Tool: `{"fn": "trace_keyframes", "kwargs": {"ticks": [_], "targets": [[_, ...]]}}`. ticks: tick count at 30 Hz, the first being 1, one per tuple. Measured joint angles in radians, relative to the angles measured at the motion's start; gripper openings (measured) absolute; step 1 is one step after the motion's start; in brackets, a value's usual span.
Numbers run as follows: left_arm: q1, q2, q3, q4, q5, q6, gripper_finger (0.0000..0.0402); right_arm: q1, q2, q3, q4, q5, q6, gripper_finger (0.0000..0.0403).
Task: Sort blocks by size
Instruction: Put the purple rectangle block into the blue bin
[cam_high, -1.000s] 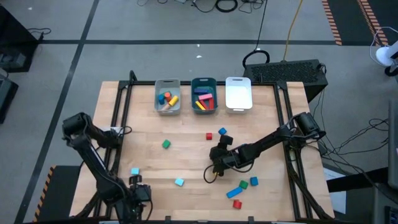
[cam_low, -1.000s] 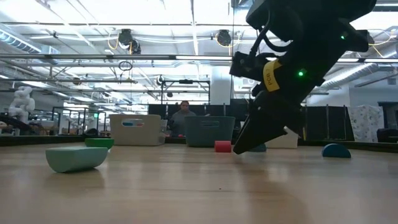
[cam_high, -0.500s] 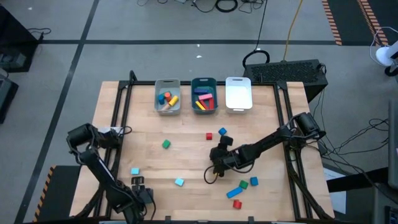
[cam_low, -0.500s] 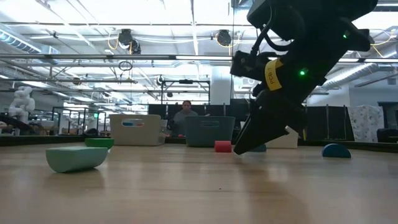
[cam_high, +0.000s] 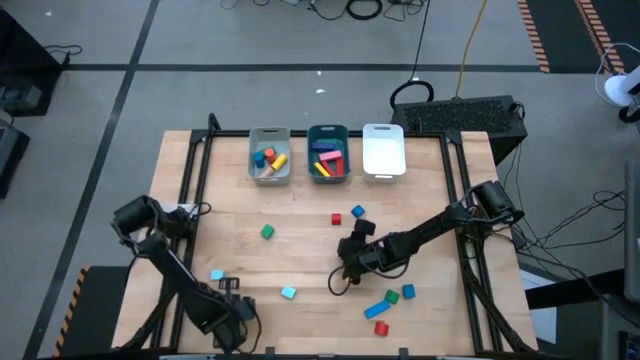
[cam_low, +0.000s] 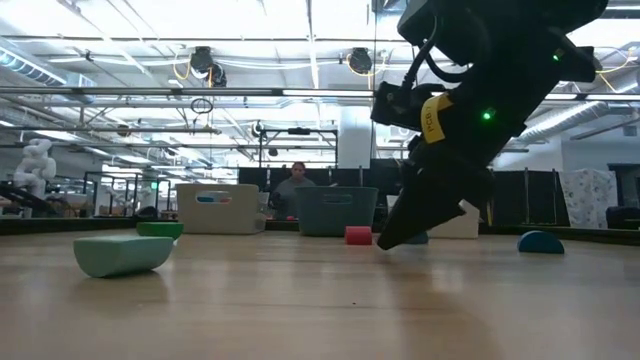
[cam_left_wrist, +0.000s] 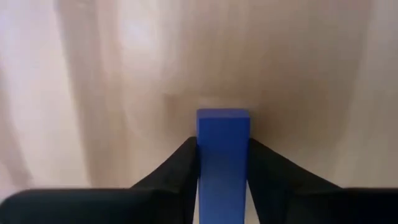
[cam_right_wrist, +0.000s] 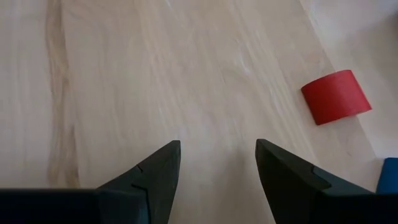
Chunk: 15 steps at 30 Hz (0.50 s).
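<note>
My left gripper (cam_high: 228, 287) stands near the table's near-left part, pointing down, shut on a blue block (cam_left_wrist: 222, 149); the gripper hides that block in the high view. A cyan block (cam_high: 217, 274) lies just beside it, another cyan block (cam_high: 288, 293) to its right. My right gripper (cam_high: 347, 268) hangs open over bare wood at mid-table, slanting down (cam_right_wrist: 217, 162). A red block (cam_right_wrist: 336, 96) lies ahead of it. A green block (cam_high: 267, 231), a red block (cam_high: 336, 218) and a blue block (cam_high: 357, 212) lie loose on the table. My left gripper pinches the blue block by its two opposite sides (cam_left_wrist: 200, 163) between its two fingers (cam_left_wrist: 177, 171), coming from above and pointing down. The block's far end (cam_left_wrist: 222, 115) reaches past the fingertips toward the wood. Whether it stands on the table or hangs clear, I cannot tell.
Three trays stand side by side at the far edge: grey (cam_high: 254, 160) and teal (cam_high: 327, 131), each holding coloured pieces, and white (cam_high: 383, 150). A cluster of blue, green and red blocks (cam_high: 385, 305) lies near the right front. A black frame rims the table.
My left arm has folded lower and its gripper has sunk toward the table, shifting slightly toward the far edge, beside the cyan block. My right arm has kept still.
</note>
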<state>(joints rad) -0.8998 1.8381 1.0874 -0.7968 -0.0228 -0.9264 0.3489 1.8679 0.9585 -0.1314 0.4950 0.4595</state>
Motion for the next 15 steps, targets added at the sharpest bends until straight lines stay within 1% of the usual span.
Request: {"fn": "trace_keyframes", "kwargs": {"ticks": [1, 4, 7, 9, 15], "targets": [[0.015, 0.0, 0.0, -0.004, -0.001, 0.019, 0.0106, 0.003, 0.0, 0.0, -0.001, 0.0, 0.0, 0.0201], [0.06, 0.001, -0.002, -0.007, -0.011, 0.077, 0.0106, 0.007, 0.0, 0.0, -0.001, 0.0, 0.0, 0.0201], [0.113, 0.001, -0.002, -0.007, -0.047, 0.151, 0.0106, 0.013, 0.0, 0.0, -0.012, 0.002, -0.014, 0.0201], [0.156, 0.001, -0.002, -0.007, -0.076, 0.221, 0.0107, 0.014, 0.0, 0.0, -0.037, 0.004, -0.025, 0.0201], [0.305, 0.0, -0.003, 0.007, -0.112, 0.427, 0.0114, 0.017, -0.013, 0.003, -0.136, 0.009, 0.014, 0.0201]]}}
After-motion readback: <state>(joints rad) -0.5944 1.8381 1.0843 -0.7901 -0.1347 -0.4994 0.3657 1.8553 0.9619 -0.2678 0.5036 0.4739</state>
